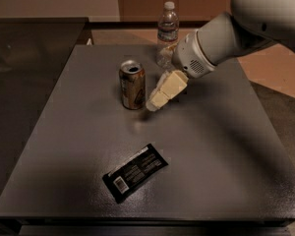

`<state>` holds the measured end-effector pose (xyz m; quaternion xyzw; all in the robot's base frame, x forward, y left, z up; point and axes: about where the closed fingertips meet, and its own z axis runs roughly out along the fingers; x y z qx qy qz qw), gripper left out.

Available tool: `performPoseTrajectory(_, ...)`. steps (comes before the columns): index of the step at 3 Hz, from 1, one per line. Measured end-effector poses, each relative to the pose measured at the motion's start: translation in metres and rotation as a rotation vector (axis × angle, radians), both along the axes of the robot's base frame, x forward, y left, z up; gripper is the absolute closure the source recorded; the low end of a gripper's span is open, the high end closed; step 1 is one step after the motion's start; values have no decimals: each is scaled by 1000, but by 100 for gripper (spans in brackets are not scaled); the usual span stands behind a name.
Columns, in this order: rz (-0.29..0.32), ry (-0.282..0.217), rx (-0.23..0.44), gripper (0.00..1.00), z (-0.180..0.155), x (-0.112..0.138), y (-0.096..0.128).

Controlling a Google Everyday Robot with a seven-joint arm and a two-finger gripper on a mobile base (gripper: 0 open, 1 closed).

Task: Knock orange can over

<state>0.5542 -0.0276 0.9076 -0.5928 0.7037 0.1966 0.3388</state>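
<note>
The arm (268, 11) enters from the upper right corner of the view, a thick white body that narrows to a pale grey forearm (226, 36). It slopes down toward the left. The wrist (196, 58) is a round white collar with a small perforated patch on its side. Out of it comes the cream-coloured gripper (156, 101), which points down and left, tilted, with its tip low, a little above the centre of the view
</note>
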Motion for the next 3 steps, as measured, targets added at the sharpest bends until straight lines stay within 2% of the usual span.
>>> performPoseTrajectory(2, 54, 38, 120, 0, -9, 17, 52)
performPoseTrajectory(3, 69, 56, 165, 18, -13, 20, 67)
